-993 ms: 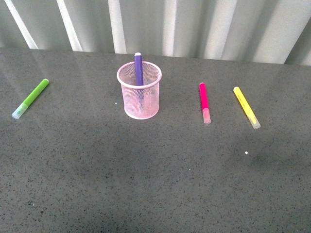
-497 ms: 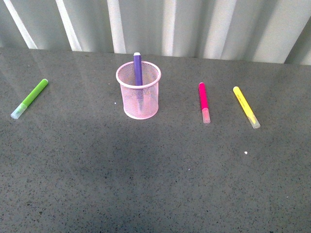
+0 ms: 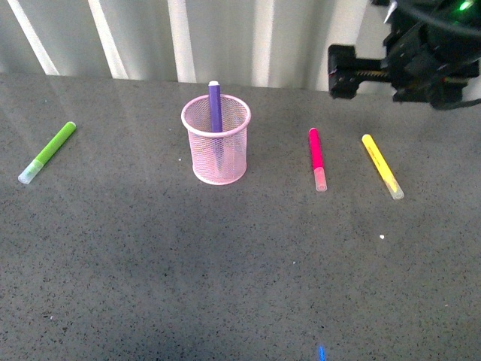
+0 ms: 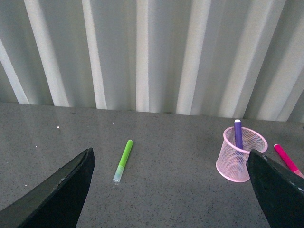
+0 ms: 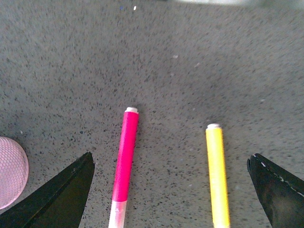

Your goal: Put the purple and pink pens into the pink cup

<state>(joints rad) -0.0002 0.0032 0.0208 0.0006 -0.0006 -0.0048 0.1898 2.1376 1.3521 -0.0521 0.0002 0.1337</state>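
1. Your pink pen (image 3: pixel 317 156) lies flat on the table (image 3: pixel 225 286), between the pink cup (image 3: pixel 229 158) and the yellow pen (image 3: pixel 382 165); not yet cupped;
2. the purple pen (image 3: pixel 215 105) stands inside the cup, toward the far edge; that half looks done;
3. your right arm (image 3: pixel 421 53) has newly appeared over the far right corner; the right gripper (image 5: pixel 171 159) is spread above the pink pen, and the left gripper (image 4: pixel 168 156) is spread too; both are empty.

The right arm (image 3: pixel 421 53) is a cluster of blocky matte black housings with a small green indicator light (image 3: pixel 467 6) on top and a brassy ribbed rod (image 3: pixel 372 74). The left gripper (image 4: pixel 169 154) and right gripper (image 5: pixel 171 159) each show two matte black, wedge-shaped fingers (image 4: pixel 57 197) tapering to points.
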